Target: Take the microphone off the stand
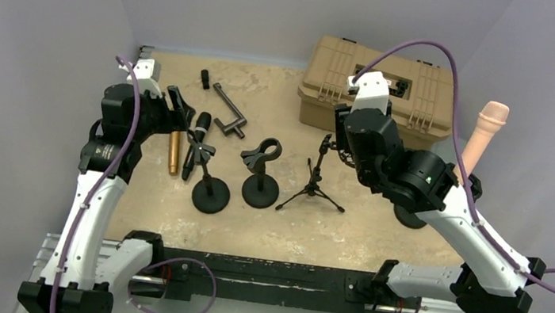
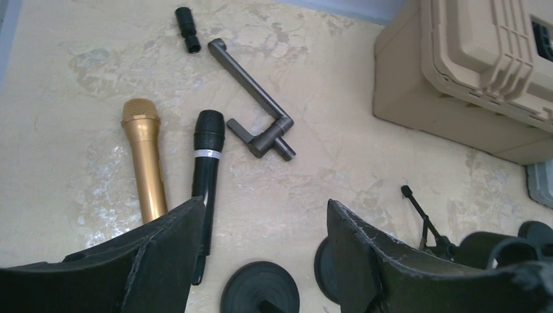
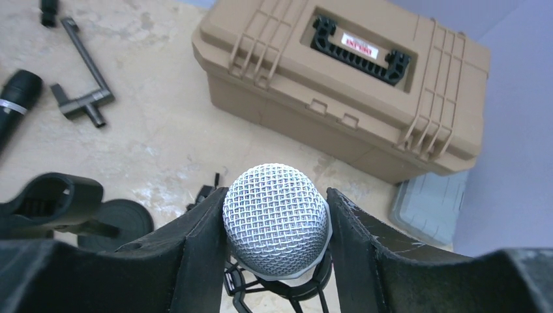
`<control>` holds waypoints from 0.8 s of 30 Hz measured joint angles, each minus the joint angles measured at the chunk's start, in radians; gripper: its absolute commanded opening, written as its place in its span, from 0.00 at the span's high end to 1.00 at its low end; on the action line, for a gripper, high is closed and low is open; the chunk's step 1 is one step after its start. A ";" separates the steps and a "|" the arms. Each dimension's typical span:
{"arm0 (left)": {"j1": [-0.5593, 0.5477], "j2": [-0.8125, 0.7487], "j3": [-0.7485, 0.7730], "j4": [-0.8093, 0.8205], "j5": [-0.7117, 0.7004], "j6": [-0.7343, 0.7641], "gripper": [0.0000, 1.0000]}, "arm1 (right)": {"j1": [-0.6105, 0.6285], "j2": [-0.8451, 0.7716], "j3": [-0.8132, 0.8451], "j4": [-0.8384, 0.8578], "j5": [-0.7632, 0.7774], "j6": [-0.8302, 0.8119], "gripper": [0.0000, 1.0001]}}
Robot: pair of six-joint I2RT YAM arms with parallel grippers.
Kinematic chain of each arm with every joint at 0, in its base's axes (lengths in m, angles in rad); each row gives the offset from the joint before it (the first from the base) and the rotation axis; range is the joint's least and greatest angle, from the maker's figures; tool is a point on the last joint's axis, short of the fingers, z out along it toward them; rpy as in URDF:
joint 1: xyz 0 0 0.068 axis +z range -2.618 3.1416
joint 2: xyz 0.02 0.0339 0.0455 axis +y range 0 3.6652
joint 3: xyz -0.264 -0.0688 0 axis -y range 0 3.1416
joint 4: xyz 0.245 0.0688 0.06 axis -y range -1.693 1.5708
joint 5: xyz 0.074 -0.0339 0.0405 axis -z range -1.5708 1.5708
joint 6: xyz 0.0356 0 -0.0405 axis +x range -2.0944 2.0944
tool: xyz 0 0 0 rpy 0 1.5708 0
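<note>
Right claw pinching microphone head on tripod stand, wrist tipped down; left claw spread, hovering.

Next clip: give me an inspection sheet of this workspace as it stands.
Surface: tan mottled table, no spill seen.
Job's things: silver mic in its mount on the tripod.
Clutter: black mic, gold mic, clip stand, crank bar, black cylinder, tan case, grey lid, pink mic.
Grippers: left gripper open, empty, near the black mic; right gripper closed on the silver mic's head.
Cables: purple cable along each arm.
Surroundings: plain grey walls.
</note>
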 measured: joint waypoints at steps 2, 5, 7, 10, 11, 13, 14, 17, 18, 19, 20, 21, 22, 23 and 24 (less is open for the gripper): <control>-0.031 -0.025 0.000 -0.005 -0.006 -0.004 0.31 | 0.000 0.016 0.053 0.000 -0.019 -0.024 0.81; -0.040 -0.082 0.001 -0.028 -0.017 -0.029 0.27 | 0.000 0.039 0.145 0.004 -0.037 -0.061 0.81; -0.040 -0.131 0.004 -0.054 -0.035 -0.042 0.24 | 0.000 0.044 0.184 0.012 -0.045 -0.082 0.81; -0.040 -0.210 0.050 -0.117 -0.066 -0.061 0.22 | 0.000 0.046 0.226 0.034 -0.061 -0.116 0.82; -0.040 -0.221 0.070 -0.130 -0.074 -0.062 0.22 | 0.000 0.048 0.238 0.042 -0.068 -0.126 0.83; -0.040 -0.245 0.139 -0.165 -0.093 -0.063 0.21 | 0.000 0.055 0.265 0.058 -0.076 -0.146 0.86; -0.040 -0.252 0.171 -0.172 -0.100 -0.064 0.21 | 0.000 0.059 0.277 0.063 -0.080 -0.154 0.88; -0.040 -0.266 0.247 -0.177 -0.111 -0.076 0.20 | 0.000 0.084 0.337 0.084 -0.100 -0.186 0.97; -0.040 -0.266 0.262 -0.181 -0.110 -0.080 0.20 | 0.000 0.096 0.365 0.092 -0.103 -0.195 0.99; -0.040 -0.265 0.282 -0.192 -0.105 -0.088 0.20 | 0.000 0.110 0.397 0.097 -0.107 -0.204 1.00; -0.040 -0.264 0.293 -0.198 -0.099 -0.093 0.20 | 0.000 0.126 0.434 0.102 -0.114 -0.211 1.00; -0.040 -0.261 0.307 -0.207 -0.082 -0.106 0.20 | -0.001 0.140 0.469 0.106 -0.122 -0.218 1.00; -0.040 -0.259 0.316 -0.210 -0.058 -0.115 0.20 | -0.001 0.155 0.506 0.108 -0.126 -0.225 1.00; -0.040 -0.258 0.320 -0.209 -0.034 -0.124 0.20 | -0.001 0.164 0.535 0.110 -0.130 -0.230 1.00; -0.040 -0.257 0.323 -0.204 0.007 -0.140 0.20 | -0.001 0.174 0.566 0.113 -0.143 -0.232 1.00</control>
